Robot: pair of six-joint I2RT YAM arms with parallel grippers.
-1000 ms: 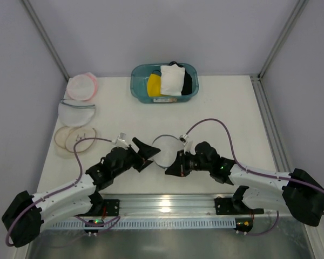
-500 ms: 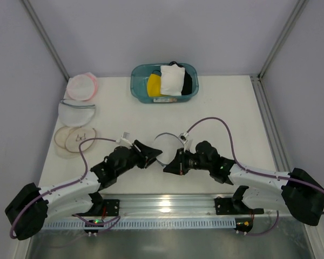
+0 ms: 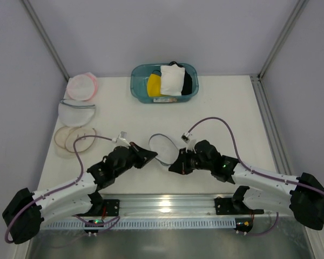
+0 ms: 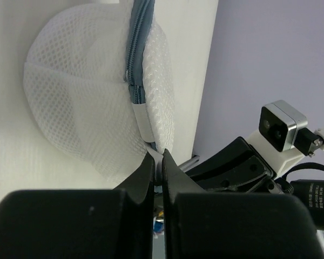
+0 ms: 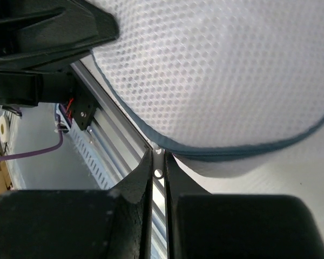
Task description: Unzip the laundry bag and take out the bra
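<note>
Laundry bag: round white mesh pouch with a grey-blue rim, held up above the table at about 6 o'clock of its middle, between the two grippers. In the top view it reads as a tilted oval.
Left gripper: at 8 o'clock of the bag. Jaws drawn together to a hairline gap, nipping the bag's edge.
Left wrist view: zipper rim runs down between the two mesh domes. A white tab follows on from its end, down to the fingertips. Whether a zip pull is caught there, cannot tell.
Right gripper: at 5 o'clock of the bag. Jaws narrow, closed on the bag's rim.
Right wrist view: mesh dome fills the upper frame, its grey-blue rim curving down to meet the fingertips. The left gripper's black body sits at 10 o'clock.
Zip: looks closed along the stretch on show.
Bin: teal, at 12 o'clock on the far edge. Holds a yellow garment, a white square pad and something black.
Left edge, 9 to 10 o'clock: pink-rimmed pouch farthest, white mesh pouch next, beige-rimmed pouch nearest. All well apart from the grippers.
Rail: metal, at 6 o'clock along the near edge, carrying both arm bases.
</note>
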